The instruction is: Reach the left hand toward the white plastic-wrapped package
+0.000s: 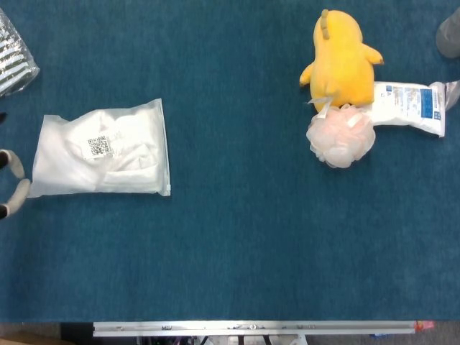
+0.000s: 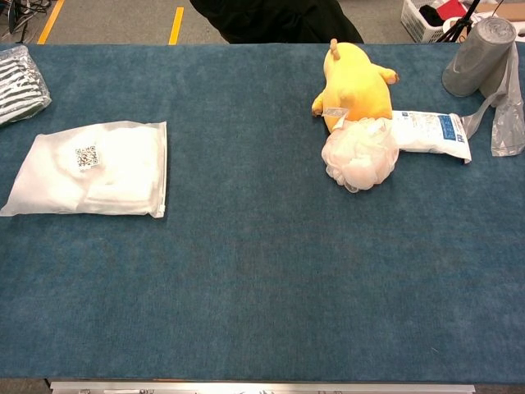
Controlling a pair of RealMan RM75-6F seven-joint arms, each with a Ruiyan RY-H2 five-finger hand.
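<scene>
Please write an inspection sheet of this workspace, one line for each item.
Surface: blue carpet-like table cover; metal rail along the near edge.
Job's things: white plastic-wrapped package lies flat on the left, QR label up.
Clutter: yellow plush toy lying down; pale pink mesh bath sponge against it; white and blue packet beside them; grey roll of plastic bags at far right; striped wrapped item at far left.
Hands: left hand, only fingertips show at the left edge of the head view, next to the package corner; contact cannot be told. Right hand not in view.
Cables: nothing seen on the table.
Surroundings: floor with yellow lines; white basket.
</scene>
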